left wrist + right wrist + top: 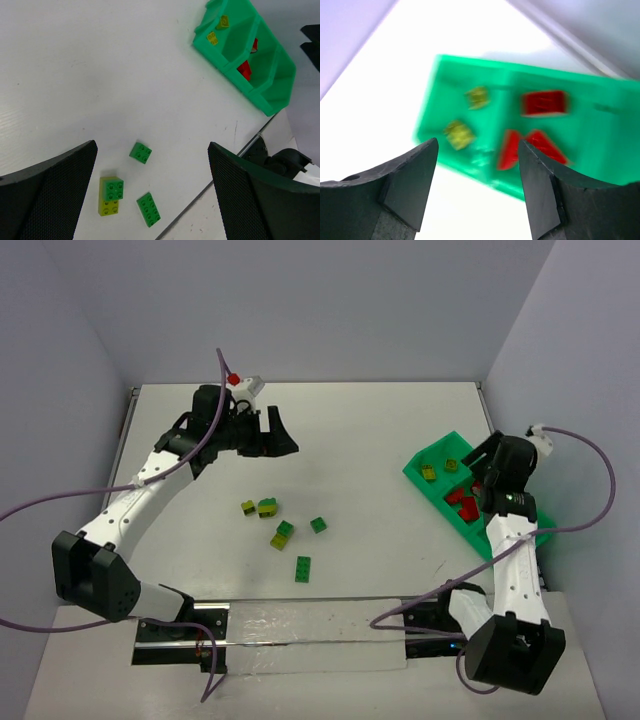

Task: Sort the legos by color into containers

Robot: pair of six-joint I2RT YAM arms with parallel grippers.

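Note:
Several legos lie loose mid-table: a yellow-green brick (248, 507), a dark green one stacked on yellow-green (267, 507), another two-colour stack (283, 533), a small green brick (318, 525) and a long green brick (302, 568). The green tray (412, 468) at the right holds two yellow-green bricks (459, 134) in its end compartment. Red bricks (544, 103) lie in the adjoining one. My right gripper (477, 142) hangs open and empty over the tray. My left gripper (152, 145) is open and empty, high over the table's far left, looking down on the green bricks (140, 152).
White walls close in the table at the back and both sides. A metal rail (300, 625) runs along the near edge between the arm bases. Purple cables (600, 470) loop off both arms.

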